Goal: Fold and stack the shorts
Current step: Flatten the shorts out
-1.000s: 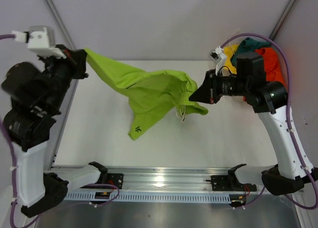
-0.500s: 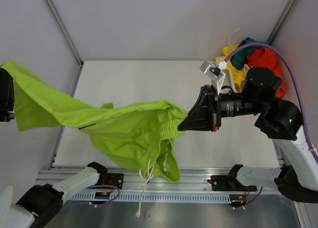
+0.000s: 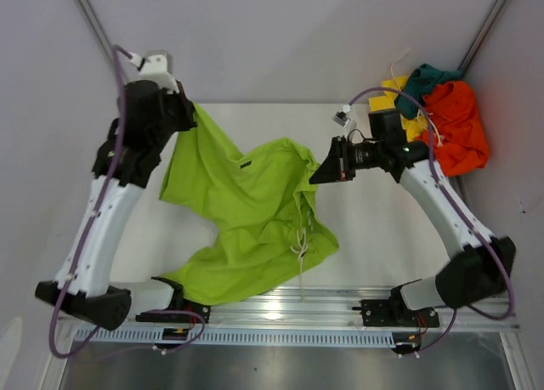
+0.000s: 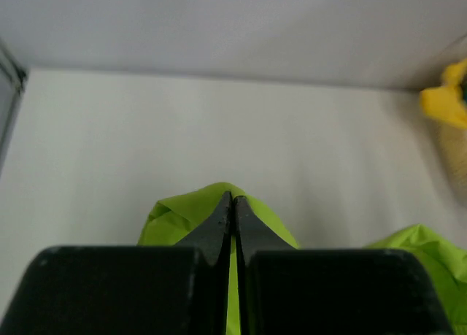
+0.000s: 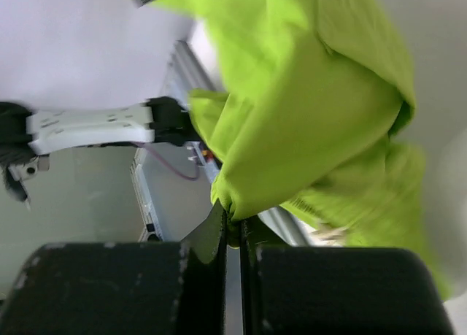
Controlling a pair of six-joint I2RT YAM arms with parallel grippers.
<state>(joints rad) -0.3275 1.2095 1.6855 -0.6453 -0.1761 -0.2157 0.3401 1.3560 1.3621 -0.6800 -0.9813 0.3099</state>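
The white table [image 3: 382,237] fills the overhead view, and the lime green shorts [image 3: 246,228] are strung across its left half between the two arms. The cloth sags in a bunched, twisted heap. Its lower edge reaches the metal rail [image 3: 280,305] at the near side, and how much of it actually rests on the table is hard to judge from above.

The left arm [image 3: 110,203] is up high at the far left. Its wrist view shows the left gripper [image 4: 232,198] pinched tight, black fingers pressed together on a green fold that pokes out either side. What part of the garment that fold is stays hidden behind the fingers.

The right arm [image 3: 442,211] reaches in from the right. The right gripper [image 5: 232,217] is clamped down too, nipping a gathered corner of the same shorts. That wrist picture is blurred, so the cloth's lower folds smear into one another.

Far right corner, well apart from the action: an orange pair [image 3: 459,127], a yellow pair [image 3: 395,97] and a dark teal pair [image 3: 429,77] are piled together, overlapping so no outline is complete.

A white drawstring [image 3: 299,247] dangles at the waistband, and a small dark label [image 3: 246,163] is too tiny to read.
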